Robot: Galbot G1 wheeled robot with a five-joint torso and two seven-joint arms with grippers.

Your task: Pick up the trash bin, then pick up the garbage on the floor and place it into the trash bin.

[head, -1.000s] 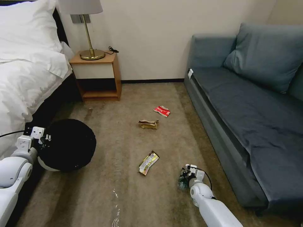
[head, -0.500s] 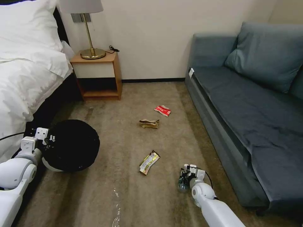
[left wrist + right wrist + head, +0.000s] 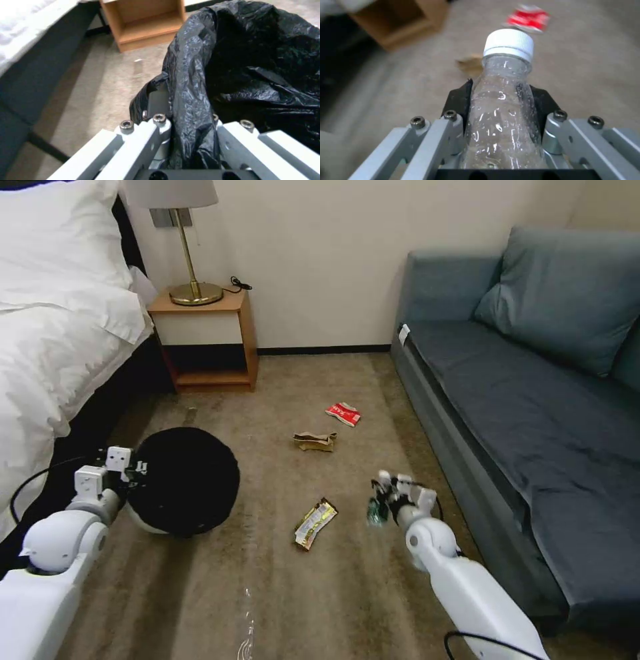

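Bin [image 3: 183, 483]: off carpet at robot's left, left gripper [image 3: 186, 125] clenched on bagged rim, mouth up to receive litter.
Bottle [image 3: 503, 105]: clamped in right gripper [image 3: 501, 120], raised for transfer.
On floor: yellow wrapper [image 3: 315, 523], brown wrapper [image 3: 313, 441], red packet [image 3: 343, 414].

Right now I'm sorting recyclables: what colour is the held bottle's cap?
White; the bottle cap shows best in the right wrist view.

A wooden nightstand [image 3: 203, 340] is standing against the wall, carrying a brass lamp [image 3: 190, 253]; a white bed [image 3: 60, 313] is lying left of it, a blue sofa [image 3: 533, 400] sitting well right, perhaps cushioned.
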